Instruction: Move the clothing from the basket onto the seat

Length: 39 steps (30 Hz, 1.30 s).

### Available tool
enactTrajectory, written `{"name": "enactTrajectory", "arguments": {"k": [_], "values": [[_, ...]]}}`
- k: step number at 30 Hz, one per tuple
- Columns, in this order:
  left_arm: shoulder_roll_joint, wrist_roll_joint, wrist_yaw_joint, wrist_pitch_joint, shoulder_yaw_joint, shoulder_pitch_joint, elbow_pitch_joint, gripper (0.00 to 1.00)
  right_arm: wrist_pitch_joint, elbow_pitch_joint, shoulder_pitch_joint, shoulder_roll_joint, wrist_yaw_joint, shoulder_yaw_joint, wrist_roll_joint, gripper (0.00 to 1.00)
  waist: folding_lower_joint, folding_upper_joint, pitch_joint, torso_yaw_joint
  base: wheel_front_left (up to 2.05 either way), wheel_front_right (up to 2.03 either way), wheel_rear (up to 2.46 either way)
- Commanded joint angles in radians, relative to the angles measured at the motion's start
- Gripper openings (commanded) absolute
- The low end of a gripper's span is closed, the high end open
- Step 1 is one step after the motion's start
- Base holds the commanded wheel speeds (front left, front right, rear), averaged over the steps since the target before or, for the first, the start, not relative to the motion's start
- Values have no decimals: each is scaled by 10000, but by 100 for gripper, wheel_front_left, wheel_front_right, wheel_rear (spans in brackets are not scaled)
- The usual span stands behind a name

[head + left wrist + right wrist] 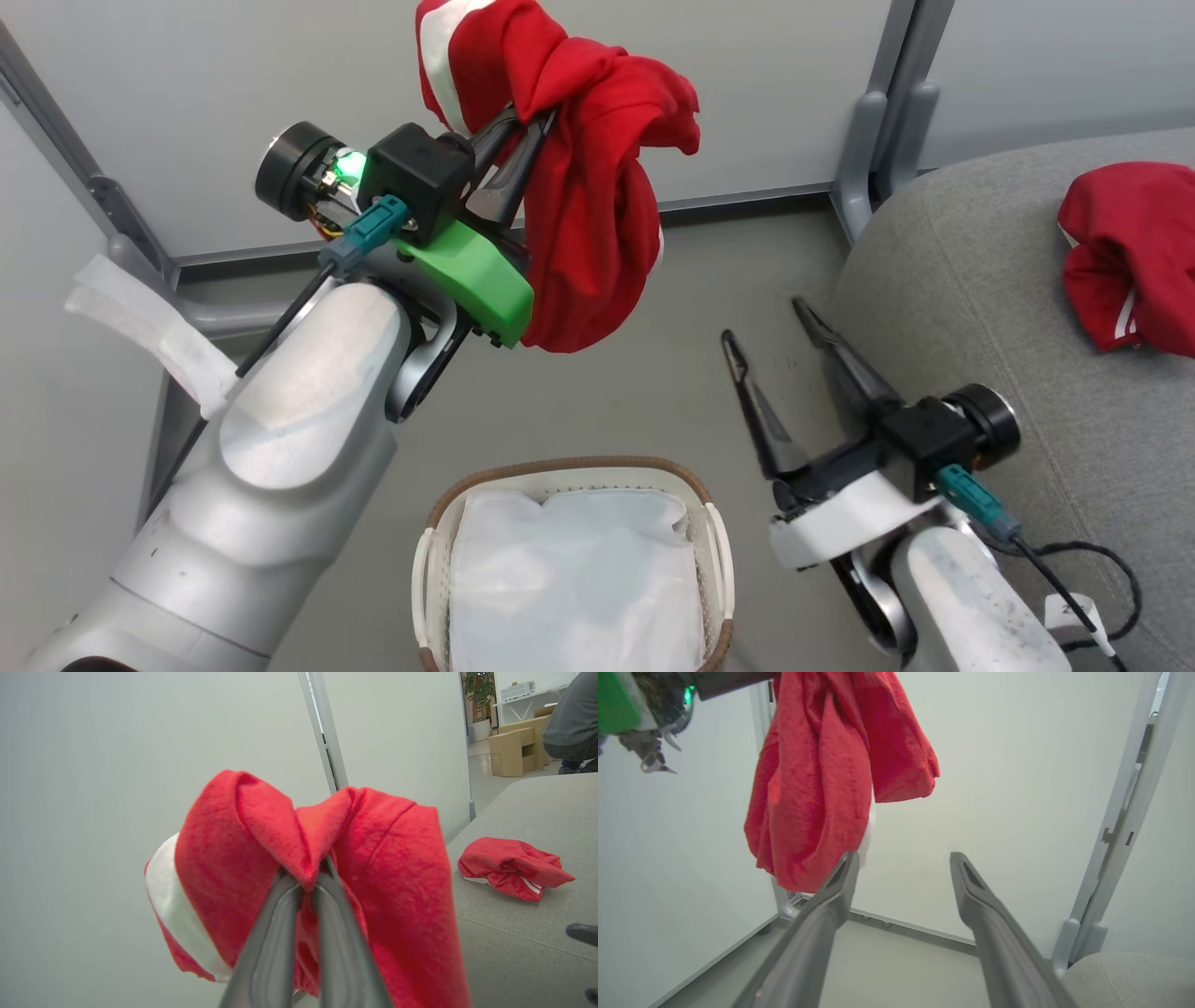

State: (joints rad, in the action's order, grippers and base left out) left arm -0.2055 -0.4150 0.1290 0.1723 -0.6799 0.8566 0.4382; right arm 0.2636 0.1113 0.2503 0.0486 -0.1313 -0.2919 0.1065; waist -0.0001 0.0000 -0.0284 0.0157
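My left hand [306, 882] is clenched on a bunched red garment [588, 233]. It is held high, its length hanging straight down, clear of the basket [569, 467] at 6 o'clock. The seat [962, 308] lies toward 3 o'clock from that hand, with the other red garment [1130, 252] lying on it. My right hand [764, 320], spread and empty, sits nearer the seat.
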Motion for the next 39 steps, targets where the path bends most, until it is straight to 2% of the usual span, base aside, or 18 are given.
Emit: {"name": "enactTrajectory", "arguments": {"k": [1,8,18,25,33,36,37,38,39], "values": [[-84,-35,-26,-17,16,110,-66,0,16,-84,235,28,11,-252,118,100,1,0,-8,-7,0,0,0],[-41,-30,-123,-56,-127,-36,-346,0,16,442,1113,34,11,-1251,239,100,1,0,-8,-86,0,0,0],[84,-140,-233,-78,-256,-243,-921,0,16,1528,2379,33,11,-1604,437,100,1,0,-29,-329,0,0,0],[203,-277,-205,-165,-515,-462,-1442,0,16,2747,3216,30,11,-1587,307,100,1,0,7,-638,0,0,0],[107,-507,-185,-445,-786,-882,-2222,0,16,3692,3892,34,11,-1723,443,100,1,0,90,-861,0,0,0],[37,-600,-245,-497,-791,-1056,-2452,0,16,3959,4056,33,11,-2096,596,100,1,0,113,-914,0,0,0],[8,-613,-254,-525,-785,-1109,-2512,0,16,4010,4128,36,11,-2221,656,70,1,0,112,-924,0,0,0],[-26,-657,-275,-527,-771,-1166,-2572,0,16,4074,4202,36,11,-2377,705,33,1,0,113,-934,0,0,0],[-64,-677,-306,-540,-756,-1202,-2605,0,16,4111,4240,36,11,-2501,740,15,1,0,116,-939,0,0,0]]}}
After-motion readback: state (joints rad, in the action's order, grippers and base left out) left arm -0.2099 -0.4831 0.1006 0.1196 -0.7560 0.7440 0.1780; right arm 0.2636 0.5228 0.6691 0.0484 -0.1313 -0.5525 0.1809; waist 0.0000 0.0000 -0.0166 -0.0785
